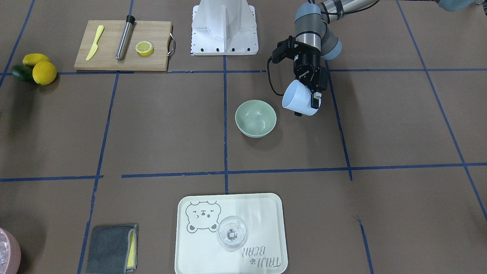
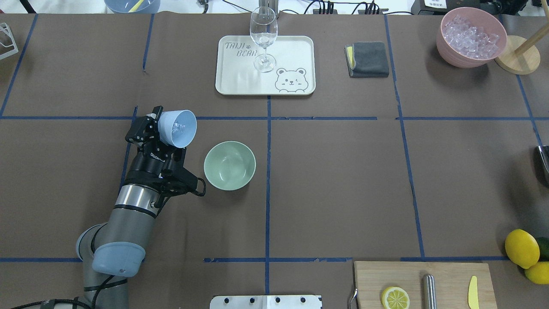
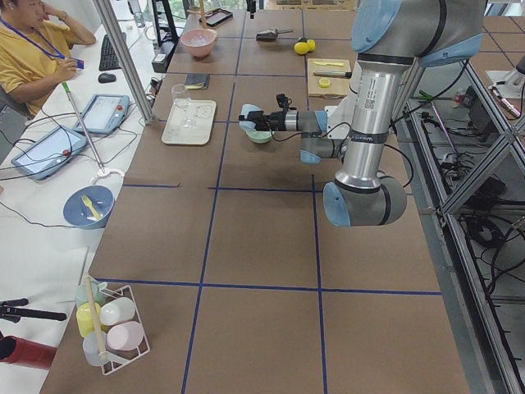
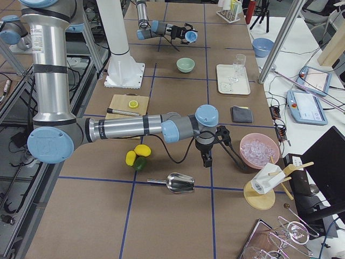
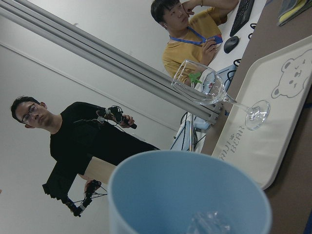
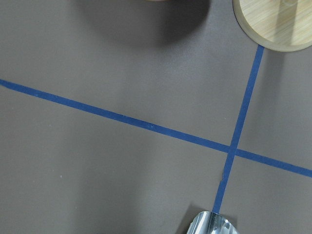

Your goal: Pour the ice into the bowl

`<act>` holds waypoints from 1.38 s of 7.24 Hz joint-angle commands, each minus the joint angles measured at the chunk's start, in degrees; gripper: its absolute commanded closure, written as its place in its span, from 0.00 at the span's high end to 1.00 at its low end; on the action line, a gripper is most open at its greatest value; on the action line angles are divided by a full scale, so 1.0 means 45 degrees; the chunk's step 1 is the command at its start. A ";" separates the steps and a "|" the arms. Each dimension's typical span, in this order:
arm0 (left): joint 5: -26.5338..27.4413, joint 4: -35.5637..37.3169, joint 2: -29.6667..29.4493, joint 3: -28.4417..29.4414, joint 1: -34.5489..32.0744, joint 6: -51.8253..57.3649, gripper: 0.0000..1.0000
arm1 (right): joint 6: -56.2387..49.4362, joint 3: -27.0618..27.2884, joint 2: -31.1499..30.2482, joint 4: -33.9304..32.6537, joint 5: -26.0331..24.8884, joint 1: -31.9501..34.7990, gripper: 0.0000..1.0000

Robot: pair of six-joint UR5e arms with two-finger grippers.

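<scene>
The left tool (image 2: pixel 159 128) is clamping the tilted blue cup (image 2: pixel 171 136) beside the bowl (image 2: pixel 229 165). Overhead is showing ice (image 2: pixel 179 126) inside; the front view is hiding it. Whether the right tool (image 4: pixel 207 157) is apart, I cannot tell.

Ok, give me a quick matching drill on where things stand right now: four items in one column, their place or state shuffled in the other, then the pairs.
Column one
1. light blue cup
2. sage-green bowl
3. wine glass
4. pink bowl

Column two
A. upright on the bear tray
B. heaped with ice cubes
C. tilted in the left pincer
D. empty, on the table

Pairs: 1-C, 2-D, 3-A, 4-B
</scene>
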 commanded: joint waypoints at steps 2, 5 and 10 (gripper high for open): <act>0.0239 0.1445 -0.0737 0.0205 0.0235 0.0149 0.00 | -0.0045 0.0000 -0.0048 -0.0013 0.0020 0.0091 1.00; 0.0826 0.1528 -0.0718 0.0244 0.0255 0.1397 0.00 | -0.0065 0.0000 -0.0048 -0.0013 0.0000 0.0131 1.00; 0.1098 0.1528 -0.0718 0.0322 0.0275 0.3193 0.00 | -0.0065 0.0000 -0.0068 0.0007 0.0020 0.0131 1.00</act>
